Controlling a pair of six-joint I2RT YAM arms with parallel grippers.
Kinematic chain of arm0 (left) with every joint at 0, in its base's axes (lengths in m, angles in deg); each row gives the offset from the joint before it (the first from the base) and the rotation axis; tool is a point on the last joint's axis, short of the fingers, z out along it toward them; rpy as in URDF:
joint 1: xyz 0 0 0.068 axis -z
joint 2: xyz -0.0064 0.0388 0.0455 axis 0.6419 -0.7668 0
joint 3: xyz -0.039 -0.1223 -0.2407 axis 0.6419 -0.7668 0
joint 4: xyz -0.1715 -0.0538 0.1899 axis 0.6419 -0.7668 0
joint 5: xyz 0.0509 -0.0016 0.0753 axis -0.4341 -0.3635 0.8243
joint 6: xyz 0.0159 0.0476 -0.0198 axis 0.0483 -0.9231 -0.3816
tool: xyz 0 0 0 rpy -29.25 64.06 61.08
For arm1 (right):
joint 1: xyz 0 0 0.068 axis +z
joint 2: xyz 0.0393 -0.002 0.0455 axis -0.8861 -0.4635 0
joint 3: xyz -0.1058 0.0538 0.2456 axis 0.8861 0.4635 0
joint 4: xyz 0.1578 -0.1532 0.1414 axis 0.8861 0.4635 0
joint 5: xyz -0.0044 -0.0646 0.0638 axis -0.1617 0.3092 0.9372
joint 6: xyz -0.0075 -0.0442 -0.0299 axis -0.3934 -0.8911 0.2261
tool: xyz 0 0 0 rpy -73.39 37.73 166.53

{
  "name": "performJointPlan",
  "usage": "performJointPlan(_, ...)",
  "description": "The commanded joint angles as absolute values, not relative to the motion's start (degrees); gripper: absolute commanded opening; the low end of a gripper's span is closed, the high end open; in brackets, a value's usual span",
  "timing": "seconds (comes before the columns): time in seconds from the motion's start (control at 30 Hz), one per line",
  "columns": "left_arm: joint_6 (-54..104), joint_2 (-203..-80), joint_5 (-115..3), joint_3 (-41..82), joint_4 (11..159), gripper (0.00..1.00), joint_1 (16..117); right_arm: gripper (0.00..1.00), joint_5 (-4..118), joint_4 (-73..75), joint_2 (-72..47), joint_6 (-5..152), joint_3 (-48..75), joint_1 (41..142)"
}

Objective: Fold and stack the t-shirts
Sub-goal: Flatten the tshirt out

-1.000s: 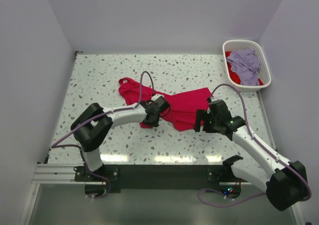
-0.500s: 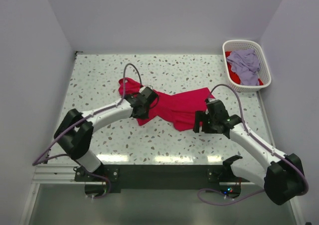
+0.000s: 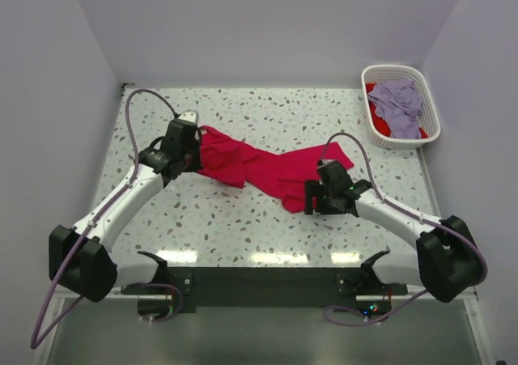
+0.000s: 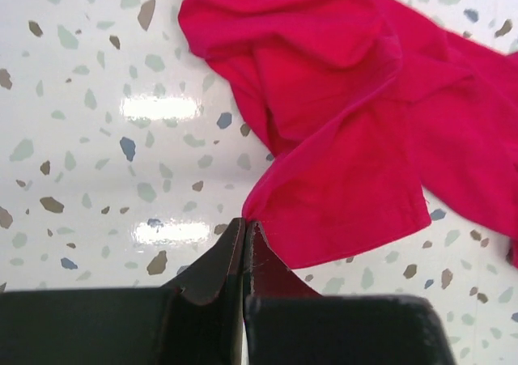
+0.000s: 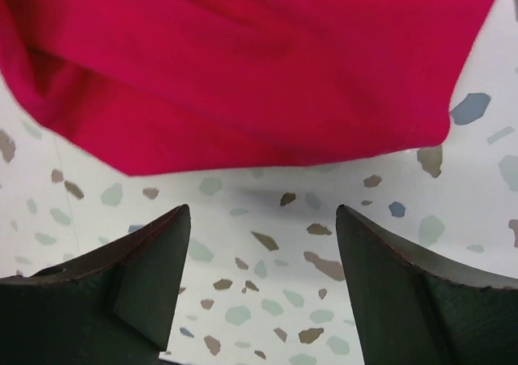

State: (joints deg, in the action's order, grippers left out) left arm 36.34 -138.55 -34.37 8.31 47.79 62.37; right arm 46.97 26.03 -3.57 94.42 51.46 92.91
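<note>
One crimson t-shirt (image 3: 259,167) lay twisted across bench (image 3: 243,227). Left gripper (image 4: 244,222) jaws shut on corner; pull could slip it. Right gripper (image 5: 263,211) jaws wide open, empty, beside near hem; might miss.

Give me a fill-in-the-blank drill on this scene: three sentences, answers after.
1. The left gripper is ____ on a corner of the red t-shirt.
2. The right gripper is ____, with only table seen between its fingers.
3. In the white basket, the lavender t-shirt lies on top of a ____ one.
Missing words: shut; open; red.
</note>
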Motion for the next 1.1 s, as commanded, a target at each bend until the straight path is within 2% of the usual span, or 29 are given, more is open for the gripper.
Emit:
performJointPlan(0.0, 33.05, -136.33, -38.22, 3.81, 52.24, 0.0, 60.33, 0.75, 39.86, 21.88, -5.5, 99.08, 49.65, 92.98)
performJointPlan(0.17, 32.52, -133.43, -40.85, -1.9, 56.64, 0.0, 56.21, 0.72, 37.65, 19.24, -8.05, 101.19, 49.65, 92.98)
performJointPlan(0.37, 32.17, -132.9, -43.49, -3.06, 58.93, 0.0, 51.55, 0.66, 39.41, 15.72, -12.44, 103.12, 48.95, 92.89)
performJointPlan(0.47, 32.52, -133.78, -45.6, -1.66, 58.49, 0.0, 49.0, 0.51, 38.53, 15.02, -14.9, 103.13, 47.46, 92.54)
performJointPlan(0.5, 32.96, -133.78, -46.04, -1.39, 58.49, 0.0, 48.38, 0.34, 38.1, 14.93, -15.17, 103.04, 47.02, 92.36)
performJointPlan(0.53, 33.22, -133.69, -46.57, -1.12, 58.58, 0.0, 47.85, 0.26, 37.92, 15.02, -15.78, 102.43, 46.49, 92.01)
performJointPlan(0.57, 33.49, -133.61, -47.18, -0.34, 58.67, 0.0, 46.8, 0.11, 37.65, 15.45, -15.96, 102.16, 45.0, 91.75)
performJointPlan(0.6, 33.84, -133.6, -47.36, 0.19, 58.23, 0.0, 46.36, 0.03, 37.04, 18.33, -15.87, 101.64, 43.6, 91.57)
performJointPlan(0.63, 33.93, -133.6, -47.36, 2.2, 57.62, 0.0, 45.31, 0.0, 34.95, 20.62, -15.09, 100.24, 40.19, 91.31)
performJointPlan(0.73, 34.02, -132.56, -46.23, 6.25, 53.76, 0.0, 43.72, 0.0, 30.72, 33.7, -12.19, 96.21, 32.89, 91.31)
performJointPlan(0.83, 34.1, -129.31, -41.84, 10.91, 51.2, 0.0, 43.01, 0.0, 25.97, 52.68, -10.69, 93.64, 16.22, 91.31)
performJointPlan(0.93, 33.93, -126.05, -39.37, 10.92, 50.32, 0.0, 43.01, 0.26, 24.82, 63.25, -9.02, 92.32, 11.17, 91.31)
performJointPlan(0.97, 33.93, -124.57, -39.1, 10.49, 50.23, 0.0, 43.01, 0.42, 23.95, 65.7, -7.37, 92.58, 10.98, 91.31)
performJointPlan(1.07, 34.1, -122.54, -39.8, 6.8, 51.19, 0.0, 43.01, 0.6, 23.68, 65.56, -4.11, 93.37, 13.08, 91.31)
